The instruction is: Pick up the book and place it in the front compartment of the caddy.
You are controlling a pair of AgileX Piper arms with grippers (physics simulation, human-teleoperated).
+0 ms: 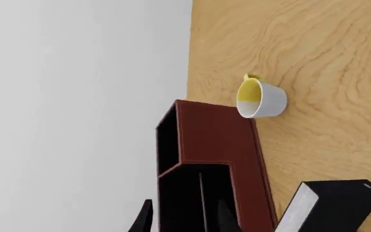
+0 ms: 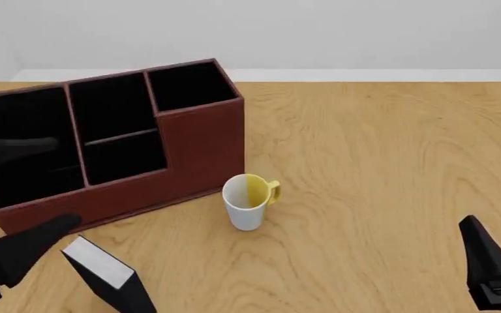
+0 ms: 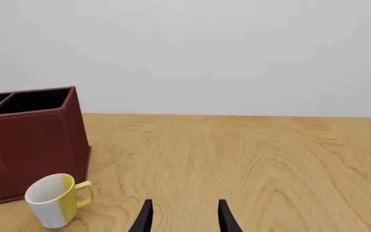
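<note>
Book (image 2: 107, 279) on table, just beside spread, empty left claw (image 2: 15, 202).

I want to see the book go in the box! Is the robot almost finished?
Not yet. Nothing looks done: the book stands on the table in front of the caddy, and the front compartment holds nothing. The left gripper is open beside the book, holding nothing. Grabbing, lifting and dropping it in remain.

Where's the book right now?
Front view, near-left: the book stands on the table, just in front of the caddy, left of the mug.
</note>
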